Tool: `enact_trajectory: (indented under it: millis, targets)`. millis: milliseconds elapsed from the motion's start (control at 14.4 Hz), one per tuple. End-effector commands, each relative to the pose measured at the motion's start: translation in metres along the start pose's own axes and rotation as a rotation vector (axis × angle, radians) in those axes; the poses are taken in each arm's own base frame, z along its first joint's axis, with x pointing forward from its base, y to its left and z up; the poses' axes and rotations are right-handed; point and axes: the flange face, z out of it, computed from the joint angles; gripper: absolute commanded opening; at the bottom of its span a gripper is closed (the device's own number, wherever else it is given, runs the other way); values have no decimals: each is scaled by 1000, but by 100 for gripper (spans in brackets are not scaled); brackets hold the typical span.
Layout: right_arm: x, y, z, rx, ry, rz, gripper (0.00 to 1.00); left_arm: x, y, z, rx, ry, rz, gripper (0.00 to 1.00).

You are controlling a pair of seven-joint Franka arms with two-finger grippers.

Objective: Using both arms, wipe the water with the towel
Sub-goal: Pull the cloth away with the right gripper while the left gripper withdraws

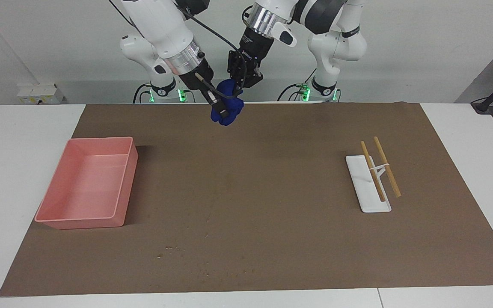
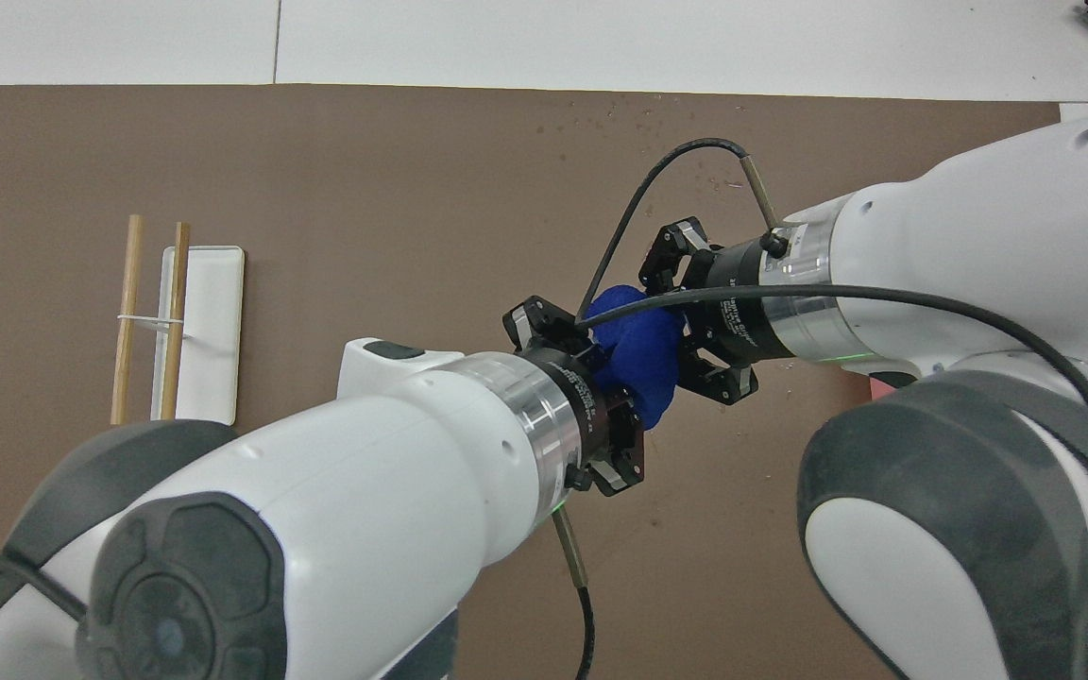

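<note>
The royal-blue towel (image 1: 228, 102) is a bunched lump held in the air over the middle of the brown mat. It also shows in the overhead view (image 2: 640, 345). My right gripper (image 1: 220, 108) grips it from the right arm's side, one finger lying across its front. My left gripper (image 1: 239, 89) grips its upper part from the left arm's side. In the overhead view the left gripper (image 2: 621, 382) and the right gripper (image 2: 681, 326) face each other with the towel between them. Small water droplets (image 1: 173, 250) speckle the mat far from the robots (image 2: 620, 109).
A pink tray (image 1: 126, 147) stands on the mat toward the right arm's end. A white dish (image 1: 377, 207) with two wooden chopsticks (image 1: 387, 167) lies toward the left arm's end and shows in the overhead view (image 2: 213, 378).
</note>
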Motion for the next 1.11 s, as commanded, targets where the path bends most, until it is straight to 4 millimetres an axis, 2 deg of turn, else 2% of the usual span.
enact_trajectory:
  millis: [0,279,488,627,766,905,1045]
  targets:
    - [1,1,-4,-12,27,-16,0,9,36,-6,-37,-12,-74,100]
    - [17,-3,-9,3,52,-77,0,52,107,-12,-100,28,-195,100]
    - [51,-10,-18,59,97,-99,0,83,140,-13,-126,64,-266,100]
    - [79,-23,-4,78,131,-138,0,104,149,-13,-118,122,-257,100]
    - [113,-40,14,147,164,-166,0,125,156,-12,-108,165,-92,100]
    - [147,-65,57,184,189,-169,0,139,168,-16,-90,195,81,100]
    - [184,-93,87,239,245,-199,0,160,185,-23,-23,238,281,100]
